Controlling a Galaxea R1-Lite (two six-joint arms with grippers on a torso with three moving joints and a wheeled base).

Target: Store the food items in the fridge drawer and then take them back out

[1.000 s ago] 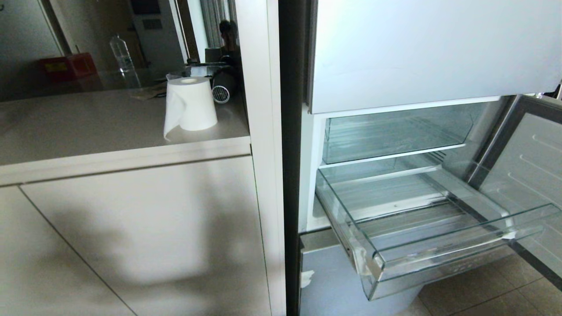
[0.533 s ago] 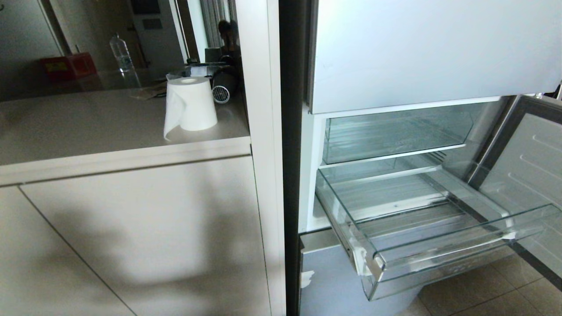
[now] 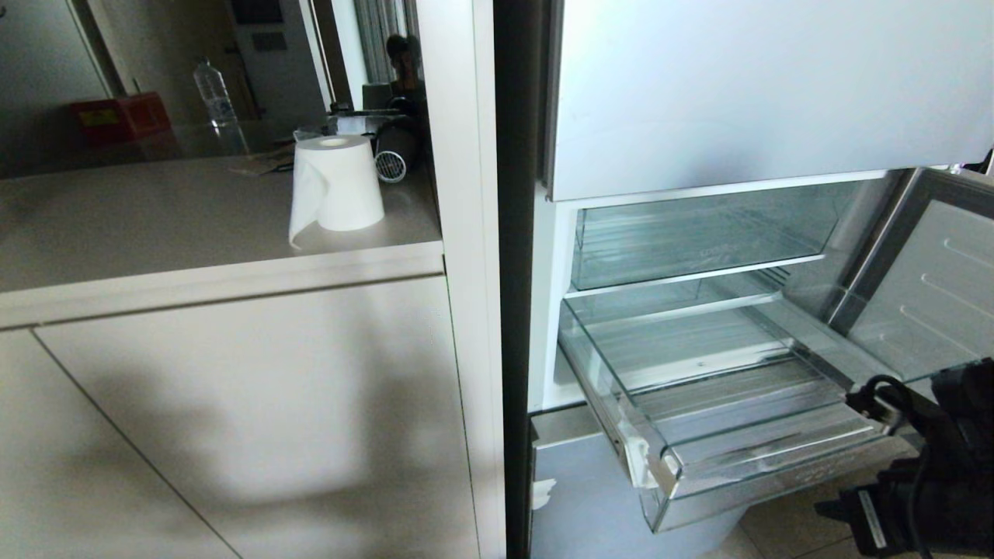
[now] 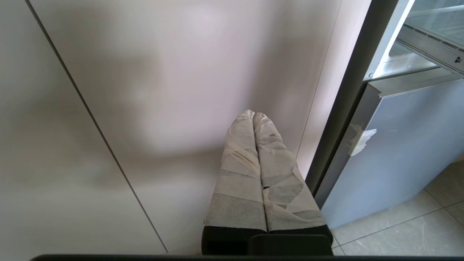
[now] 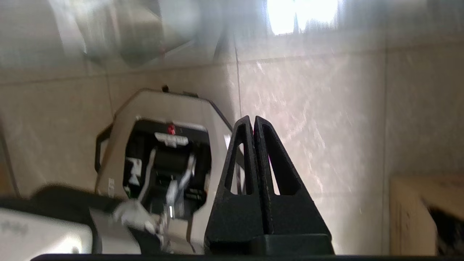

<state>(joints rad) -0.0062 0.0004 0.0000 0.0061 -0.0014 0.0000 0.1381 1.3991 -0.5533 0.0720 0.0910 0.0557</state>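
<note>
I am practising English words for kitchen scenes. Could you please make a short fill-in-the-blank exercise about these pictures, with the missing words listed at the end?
1. The clear fridge drawer is pulled ____ of the fridge.
2. On the counter stands a white roll of ____.
3. The jaws of the right gripper are ____.
4. The left gripper has jaws wrapped in pale tape and faces a plain cabinet ____.

Missing words: out; paper; shut; panel
</note>
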